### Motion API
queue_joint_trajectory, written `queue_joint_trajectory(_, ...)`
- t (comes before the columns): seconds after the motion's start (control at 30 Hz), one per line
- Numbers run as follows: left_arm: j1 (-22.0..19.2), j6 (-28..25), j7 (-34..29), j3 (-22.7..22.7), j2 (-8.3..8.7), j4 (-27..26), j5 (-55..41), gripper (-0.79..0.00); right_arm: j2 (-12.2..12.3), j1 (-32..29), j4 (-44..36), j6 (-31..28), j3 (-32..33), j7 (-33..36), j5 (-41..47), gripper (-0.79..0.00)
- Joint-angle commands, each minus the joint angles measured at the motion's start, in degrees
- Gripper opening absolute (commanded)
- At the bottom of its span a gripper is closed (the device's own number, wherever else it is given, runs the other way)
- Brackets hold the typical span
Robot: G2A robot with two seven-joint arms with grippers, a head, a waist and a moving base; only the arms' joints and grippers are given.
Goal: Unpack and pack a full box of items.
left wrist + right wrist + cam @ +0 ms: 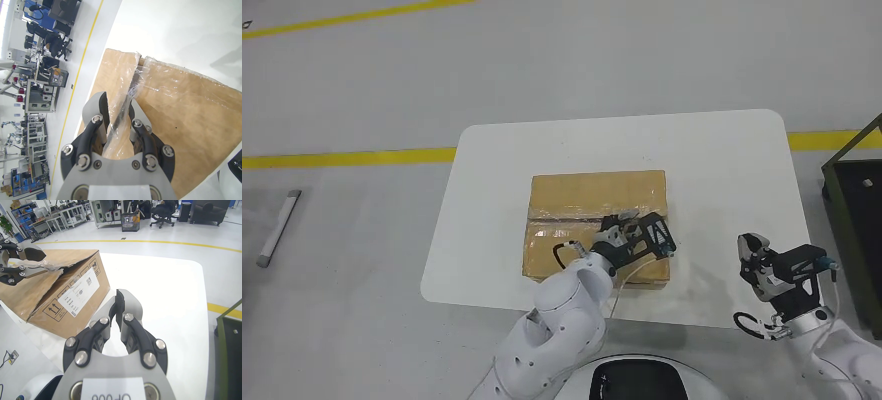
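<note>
You had bright, even overhead light, so the white table (170, 285) looked nearly blown out, the clear tape (140, 75) on the box (189, 113) glinted, shadows were soft, and both wrist views bowed at the edges.

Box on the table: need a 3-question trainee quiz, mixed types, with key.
1. Fill in: the box stands on a ___ table.
2. The left gripper is closing on what? A) the taped flap B) the table's rim C) nothing
3. True or false: the right gripper holds the box.
Key: 1 white; 2 A; 3 false.
</note>
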Motion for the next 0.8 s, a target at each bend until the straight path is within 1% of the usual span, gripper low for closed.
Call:
queue_joint_trajectory(0.0,0.17,0.18,0.00,-0.03,-0.08,0.09,0.08,-0.585,0.00,0.00,-0.01,-0.04,0.04,0.05,0.03,-0.785)
queue_joint_trajectory(0.1,0.38,0.76,0.21,-0.21,-0.22,0.48,0.27,-0.668,-0.02,0.02,-0.01,-0.09,0.09,0.09,0.05,-0.785)
queue_joint_trajectory(0.13,0.38,1.03,0.27,-0.33,-0.26,0.78,0.48,-0.757,-0.02,0.03,-0.01,-0.11,0.10,0.06,0.08,-0.785)
queue_joint_trajectory(0.17,0.36,1.35,0.45,-0.41,-0.30,0.95,0.76,-0.785,-0.03,0.04,0.03,-0.13,0.10,0.00,0.13,-0.785)
queue_joint_trajectory(0.33,0.56,2.65,1.30,-1.04,-0.50,1.24,1.18,-0.785,-0.05,0.12,0.23,-0.27,0.13,-0.02,0.21,-0.785)
queue_joint_trajectory(0.4,0.68,3.90,1.75,-1.61,-0.58,0.65,1.23,-0.785,-0.06,0.17,0.11,-0.23,0.32,-0.14,0.31,-0.785)
queue_joint_trajectory(0.5,1.15,6.92,2.91,-3.24,-0.69,-1.58,0.47,-0.785,-0.09,-0.02,-0.77,-0.40,0.80,-1.07,1.20,-0.785)
queue_joint_trajectory(0.63,2.20,11.33,3.81,-7.46,-0.67,-5.70,-2.03,-0.785,-0.08,-0.09,-1.65,-1.70,1.81,-1.78,3.15,-0.785)
queue_joint_trajectory(0.77,3.28,12.54,3.79,-13.31,-0.23,-9.01,-2.99,-0.785,-0.05,0.29,-2.23,-2.61,1.82,-1.39,3.45,-0.785)
